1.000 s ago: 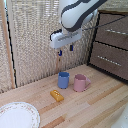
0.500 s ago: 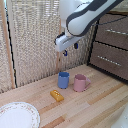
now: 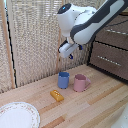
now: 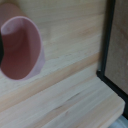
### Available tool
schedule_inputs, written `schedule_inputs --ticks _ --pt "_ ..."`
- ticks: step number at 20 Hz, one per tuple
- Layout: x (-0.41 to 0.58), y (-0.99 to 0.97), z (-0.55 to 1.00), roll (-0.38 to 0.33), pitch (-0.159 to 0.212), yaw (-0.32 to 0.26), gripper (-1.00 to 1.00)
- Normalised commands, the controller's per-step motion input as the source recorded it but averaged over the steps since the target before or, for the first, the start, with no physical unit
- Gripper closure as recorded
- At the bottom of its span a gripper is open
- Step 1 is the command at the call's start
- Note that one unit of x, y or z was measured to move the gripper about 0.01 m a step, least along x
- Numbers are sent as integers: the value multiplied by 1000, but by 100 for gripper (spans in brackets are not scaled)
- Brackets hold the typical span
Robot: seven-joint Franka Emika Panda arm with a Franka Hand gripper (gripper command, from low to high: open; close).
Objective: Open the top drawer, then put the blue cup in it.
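The blue cup (image 3: 63, 79) stands upright on the wooden table, with a pink mug (image 3: 80, 82) close beside it toward the exterior view's right. My gripper (image 3: 68, 51) hangs well above the two mugs, apart from both; its fingers are too small and blurred to read. The dark brown cabinet is at the exterior view's right, and its top drawer (image 3: 115, 35) is shut, with a thin silver bar handle. In the wrist view only the pink mug (image 4: 21, 46) shows, seen from above, beside the cabinet's dark edge (image 4: 106, 45). A dark fingertip shows at the left edge there.
A small orange-yellow object (image 3: 57, 95) lies on the table in front of the blue cup. A white patterned plate (image 3: 17, 116) sits at the near corner on the exterior view's left. A like drawer (image 3: 110, 57) is below the top one. A beige curtain (image 3: 35, 40) hangs behind.
The arm has shifted toward the exterior view's right and slightly lower, nearer the cabinet. The mugs, the plate and the drawers have not moved.
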Motion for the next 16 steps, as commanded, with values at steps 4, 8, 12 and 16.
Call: schedule_inputs --ticks 4,8,12,16 --pt "-125 -173 0 -355 -62 167 -100" --pt "-131 -128 96 -322 -59 182 -100" --pt "-123 -64 254 -286 -38 189 -100" --pt "-86 -203 290 -243 -99 177 -100"
